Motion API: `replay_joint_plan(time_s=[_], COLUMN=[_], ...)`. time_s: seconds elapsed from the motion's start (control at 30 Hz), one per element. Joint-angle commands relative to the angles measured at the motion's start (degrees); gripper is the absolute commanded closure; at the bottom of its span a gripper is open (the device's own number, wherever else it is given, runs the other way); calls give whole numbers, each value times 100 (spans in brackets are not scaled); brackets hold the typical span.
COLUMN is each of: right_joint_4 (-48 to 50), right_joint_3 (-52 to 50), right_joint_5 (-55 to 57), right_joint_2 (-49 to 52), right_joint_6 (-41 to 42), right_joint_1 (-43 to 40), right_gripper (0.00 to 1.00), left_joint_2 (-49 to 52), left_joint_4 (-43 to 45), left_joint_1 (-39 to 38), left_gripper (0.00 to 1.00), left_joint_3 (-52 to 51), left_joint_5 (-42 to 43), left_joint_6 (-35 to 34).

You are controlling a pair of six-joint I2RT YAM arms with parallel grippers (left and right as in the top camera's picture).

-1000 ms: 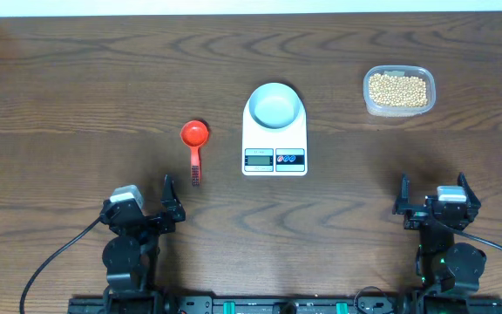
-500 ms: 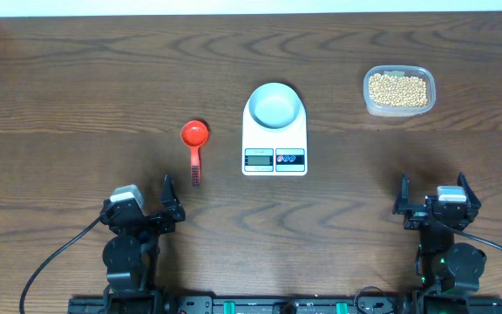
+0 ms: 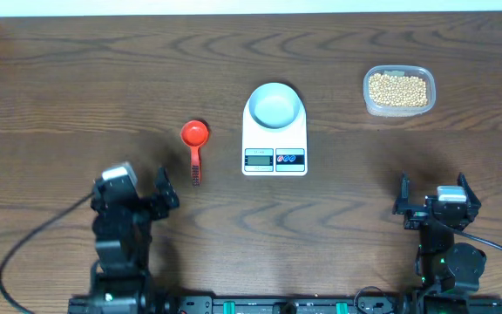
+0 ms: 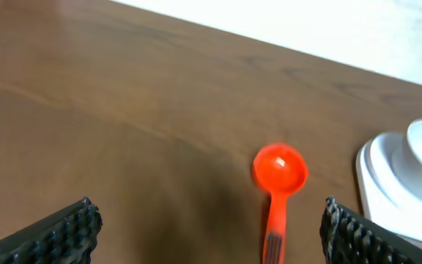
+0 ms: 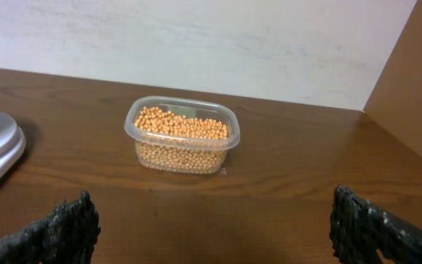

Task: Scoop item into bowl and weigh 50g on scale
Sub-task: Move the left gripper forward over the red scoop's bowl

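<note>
From above I count one scale (image 3: 274, 139) at mid-table (image 3: 77, 87), its display (image 3: 259, 158) and two buttons (image 3: 290, 158) facing my arms. One bowl (image 3: 274, 106) sits on its far end. The beans (image 3: 398, 89), too many to count, fill one clear tub (image 3: 369, 103) at the far right, well apart from the scale. One red scoop (image 3: 195, 153) lies left of the scale and apart from it, cup away from me, handle toward me. The left gripper (image 3: 139, 187) sits near the handle's end and the right gripper (image 3: 433, 192) at the near right. Both are spread wide and hold nothing.

On the left wrist camera, the two ribbed fingertips (image 4: 68, 227) sit in the lower corners with the scoop's handle between them. The scoop lies straight ahead, a little right of centre. The scale and bowl are cut off at the right edge.

On the right wrist camera, the fingertips (image 5: 365, 220) are likewise far apart and hold nothing. The tub of beans stands ahead, left of centre, with clear wood in between. The scale's rim shows at the left edge, with a pale wall (image 5: 196, 37) behind.
</note>
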Motion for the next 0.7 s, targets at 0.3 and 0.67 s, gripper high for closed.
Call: replay_joint_plan(time_s=[0.3, 0.67], right_joint_4=[-28, -28], right_joint_3=[-9, -9], right_joint_5=[-33, -33], right_joint_2=[-28, -28], right_joint_6=[-66, -66], right_joint_1=[-50, -50], right_gripper=[1, 1], left_joint_2=[3204, 5700], left_joint_4=[-1517, -3834], left_joint_1=[26, 24], left_gripper=[2, 2], left_joint_3=[3373, 6568], left_joint_5=[424, 415], left_joint_6=[656, 1189])
